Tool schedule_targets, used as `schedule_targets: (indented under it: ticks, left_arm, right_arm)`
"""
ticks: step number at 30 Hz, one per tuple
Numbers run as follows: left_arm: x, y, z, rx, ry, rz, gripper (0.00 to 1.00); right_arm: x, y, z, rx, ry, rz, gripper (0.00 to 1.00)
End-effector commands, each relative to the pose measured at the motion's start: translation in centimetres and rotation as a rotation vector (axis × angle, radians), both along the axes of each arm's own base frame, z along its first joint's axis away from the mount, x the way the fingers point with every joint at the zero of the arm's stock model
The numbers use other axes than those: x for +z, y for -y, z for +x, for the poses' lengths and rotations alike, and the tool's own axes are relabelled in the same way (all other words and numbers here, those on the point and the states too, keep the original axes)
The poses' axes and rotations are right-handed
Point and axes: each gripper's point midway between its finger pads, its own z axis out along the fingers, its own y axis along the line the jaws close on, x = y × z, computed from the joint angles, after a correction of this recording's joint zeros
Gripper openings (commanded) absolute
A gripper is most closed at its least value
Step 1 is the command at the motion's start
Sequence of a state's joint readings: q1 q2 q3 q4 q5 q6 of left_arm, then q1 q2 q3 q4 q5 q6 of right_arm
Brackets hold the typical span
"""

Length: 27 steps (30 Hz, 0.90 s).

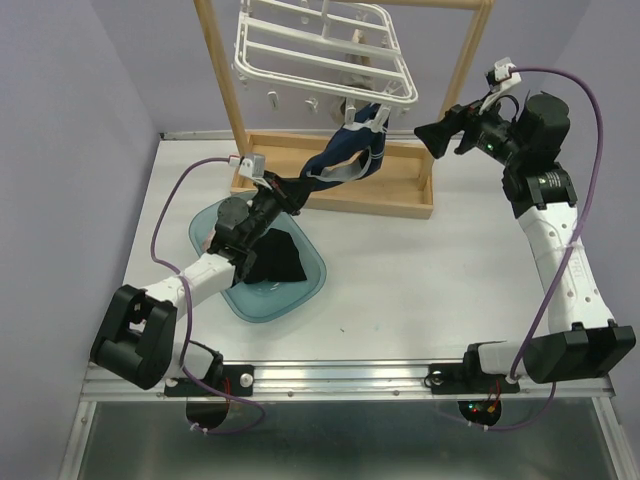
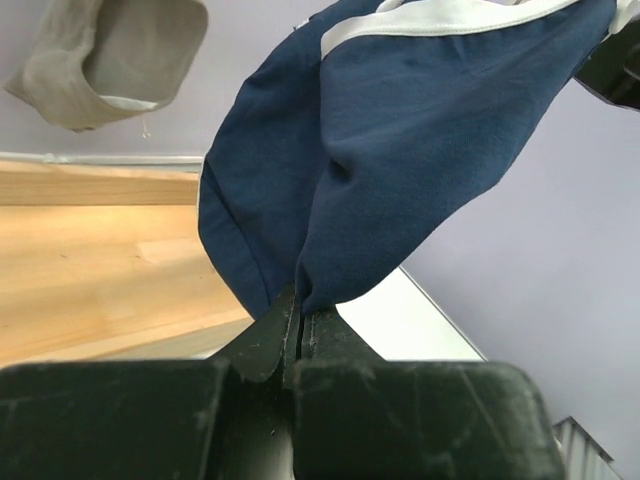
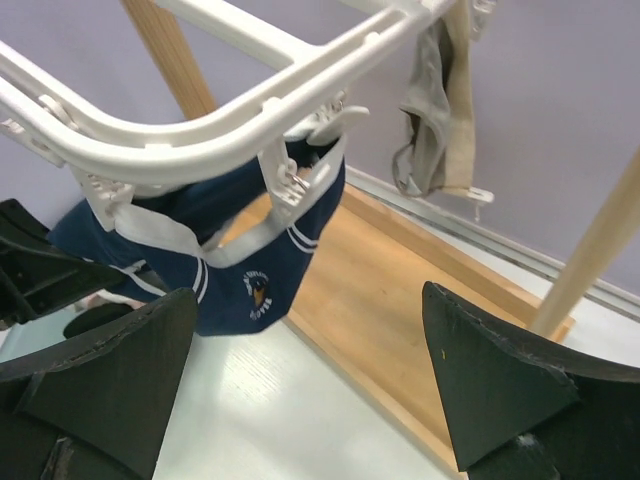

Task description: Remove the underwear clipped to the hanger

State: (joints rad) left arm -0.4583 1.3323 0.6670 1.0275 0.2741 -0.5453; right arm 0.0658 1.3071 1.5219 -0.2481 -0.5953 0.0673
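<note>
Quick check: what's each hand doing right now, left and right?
Left hand: closed on the navy underwear.
Right hand: open, holding nothing.

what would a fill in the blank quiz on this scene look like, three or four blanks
1. The left gripper pinches the navy blue underwear, which is clipped to the hanger by its ___.
2. The right gripper is ___ and holds nothing.
3. Of the black underwear and the beige underwear, only the ___ one is off the hanger, in the blue tray.

Missing words: waistband; open; black
</note>
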Motion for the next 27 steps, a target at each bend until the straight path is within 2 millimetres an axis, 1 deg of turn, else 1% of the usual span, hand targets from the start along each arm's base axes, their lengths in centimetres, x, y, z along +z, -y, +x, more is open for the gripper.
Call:
schedule_targets:
  ticks: [1,3,5,6,7,9,10,11,14,15,16,17,18,20,22,26,27]
  left_arm:
    - [3.1,0.1,-0.3,-0.07,0.04,-0.067,0.0]
    - [3.2,0.0,-0.3,-0.08,0.037,-0.069,0.0]
    - [3.1,0.0,-0.4,-0.088,0.033,-0.067,0.0]
    - [3.1,0.1,-0.5,-0.093,0.033,-0.066,0.0]
    - [3.0,0.1,-0.6,-0.099,0.032,-0.064,0.0]
    - [2.6,0.5,-0.8,-0.127,0.025,-0.058,0.0]
    - [2.4,0.7,-0.9,-0.14,0.02,-0.057,0.0]
    - [2.2,1.2,-1.1,-0.163,0.015,-0.06,0.0]
    - [2.2,2.2,-1.6,-0.204,0.025,-0.063,0.0]
    - [2.1,3.0,-1.9,-0.236,0.023,-0.058,0.0]
    - [2.1,3.4,-1.9,-0.246,0.024,-0.056,0.0]
    - [1.7,3.9,-2.0,-0.261,0.014,-0.051,0.0]
    - [1.9,4.4,-2.3,-0.274,0.019,-0.051,0.0]
    - [1.6,4.9,-2.3,-0.286,0.012,-0.048,0.0]
    - [1.8,5.2,-2.5,-0.296,0.015,-0.05,0.0]
    - [2.1,5.7,-2.7,-0.315,0.02,-0.051,0.0]
    - [2.1,5.9,-2.8,-0.32,0.02,-0.052,0.0]
  right_arm:
    - [3.1,-1.6,0.3,0.095,0.097,0.079,0.98]
    - [2.6,-1.8,0.9,0.109,0.089,0.082,0.98]
    - [2.0,-2.6,0.4,0.178,0.07,0.081,0.96]
    - [1.7,-3.0,0.0,0.208,0.064,0.082,0.95]
    - [1.5,-3.7,-1.1,0.274,0.053,0.084,0.92]
    - [1.2,-4.1,-2.6,0.311,0.045,0.1,0.91]
    - [1.7,-4.1,-3.0,0.317,0.068,0.102,0.91]
    - [1.8,-4.1,-3.8,0.318,0.076,0.105,0.91]
    - [1.9,-4.4,-4.9,0.339,0.064,0.12,0.91]
    - [1.7,-4.5,-5.2,0.349,0.055,0.123,0.91]
    - [1.7,-4.6,-5.6,0.365,0.049,0.125,0.91]
    - [1.7,-4.7,-5.8,0.373,0.042,0.131,0.91]
    - [1.8,-4.8,-6.1,0.384,0.042,0.132,0.91]
    - [2.1,-4.9,-6.5,0.4,0.042,0.136,0.91]
    - [2.3,-5.1,-6.8,0.419,0.032,0.144,0.91]
    - [3.0,-5.5,-6.7,0.431,0.006,0.196,0.91]
    - [3.2,-5.7,-6.5,0.436,0.023,0.207,0.91]
